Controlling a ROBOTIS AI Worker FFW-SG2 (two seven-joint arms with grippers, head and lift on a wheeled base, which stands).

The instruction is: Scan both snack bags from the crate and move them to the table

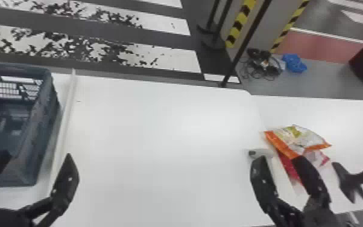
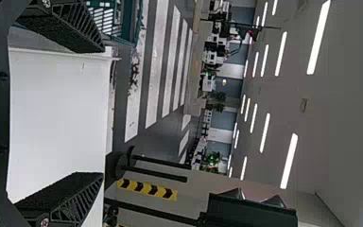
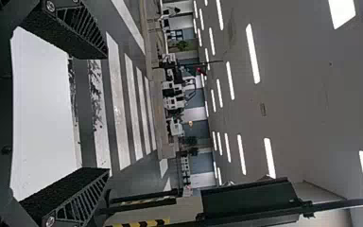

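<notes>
Left claw and right claw, both spread wide — white table below, striped floor beyond.

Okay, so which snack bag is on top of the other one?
The snack bag with the orange edges is on top. The other bag, the one with red on it, is partly covered and pokes out from underneath.

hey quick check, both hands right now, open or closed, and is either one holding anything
Left hand: open, holding nothing.
Right hand: open, holding nothing.
</notes>
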